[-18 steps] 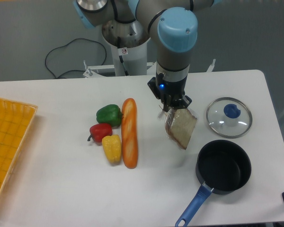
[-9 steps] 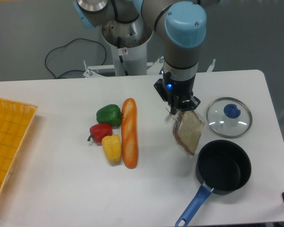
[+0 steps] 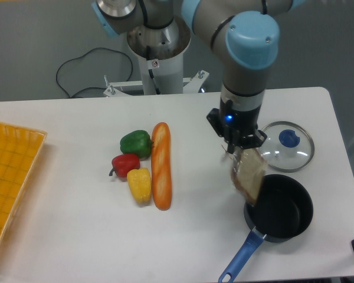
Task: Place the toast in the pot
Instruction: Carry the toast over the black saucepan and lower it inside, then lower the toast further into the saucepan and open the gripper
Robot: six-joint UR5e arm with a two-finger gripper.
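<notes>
Swung toward four o'clock, the fingers [image 3: 242, 147] grasp the toast [image 3: 250, 177] over the pot [image 3: 280, 207] rim at nine o'clock; released now, it may tip onto the worktop [image 3: 76, 236].

A white counter [image 3: 76, 236] is filling most of the view, lying evenly lit with only soft shadows. Behind it a plain grey wall [image 3: 35, 41] is running across the back, and a black cable [image 3: 82, 73] is looping down against it.
</notes>
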